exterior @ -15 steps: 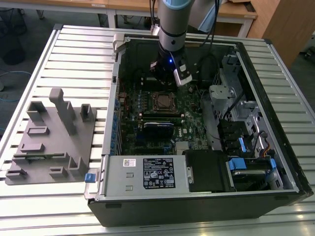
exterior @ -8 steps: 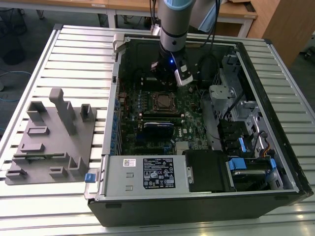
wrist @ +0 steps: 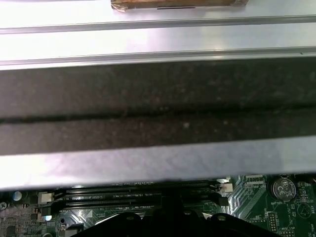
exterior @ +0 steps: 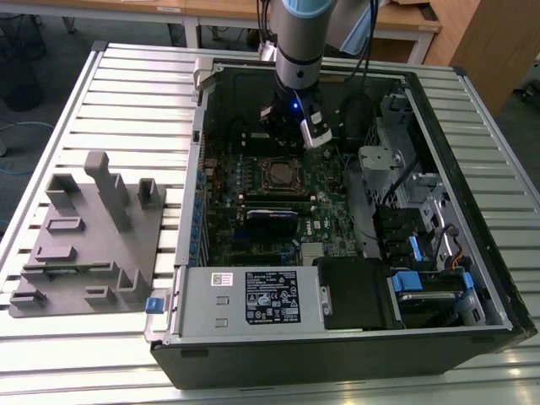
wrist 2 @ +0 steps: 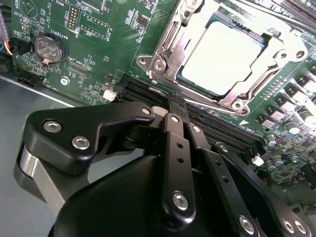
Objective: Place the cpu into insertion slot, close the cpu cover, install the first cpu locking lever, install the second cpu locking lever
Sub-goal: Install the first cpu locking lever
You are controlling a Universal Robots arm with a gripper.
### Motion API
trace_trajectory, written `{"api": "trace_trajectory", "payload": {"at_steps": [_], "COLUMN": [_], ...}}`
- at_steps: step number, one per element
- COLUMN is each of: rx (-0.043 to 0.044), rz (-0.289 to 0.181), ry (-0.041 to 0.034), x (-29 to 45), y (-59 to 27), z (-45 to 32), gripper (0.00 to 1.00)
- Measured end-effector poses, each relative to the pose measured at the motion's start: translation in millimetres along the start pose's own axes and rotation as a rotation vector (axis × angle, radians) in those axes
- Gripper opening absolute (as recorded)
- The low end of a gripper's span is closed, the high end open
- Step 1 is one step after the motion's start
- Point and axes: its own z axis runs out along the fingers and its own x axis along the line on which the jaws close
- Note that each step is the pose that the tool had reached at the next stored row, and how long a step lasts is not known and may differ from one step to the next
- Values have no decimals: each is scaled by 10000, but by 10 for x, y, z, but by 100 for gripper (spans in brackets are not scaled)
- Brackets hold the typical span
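A dark case wall (wrist: pixel 158 103) lies between the pale ribbed surface (wrist: pixel 158 34) and the board (wrist: pixel 259 210) (green), which carries memory slots (wrist: pixel 133 193) and a coin cell (wrist: pixel 284 187).

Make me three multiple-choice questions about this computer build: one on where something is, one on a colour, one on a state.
1. Where is the grey fixture tray?
A inside the case
B on the slatted table, at the exterior view's left of the case
C on top of the power supply

2. What colour is the motherboard?
A green
B red
C white

3. How does the cpu lie?
A loose on the table
B flat on the board, framed by the cpu cover
C tilted against the case wall

Answers:
1. B, the tray sits outside the case.
2. A, green shows in both wrist views.
3. B, the metal frame surrounds its pale face.
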Motion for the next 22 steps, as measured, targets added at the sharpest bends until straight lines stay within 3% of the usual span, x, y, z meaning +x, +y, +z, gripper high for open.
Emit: {"api": "trace_trajectory", "payload": {"at_steps": [15,22], "rx": [8,26], "rz": [298,918], "ry": [-57,-174], "x": [-7,-10], "y": [13,12], "z": [10,17], "gripper": [10,10]}}
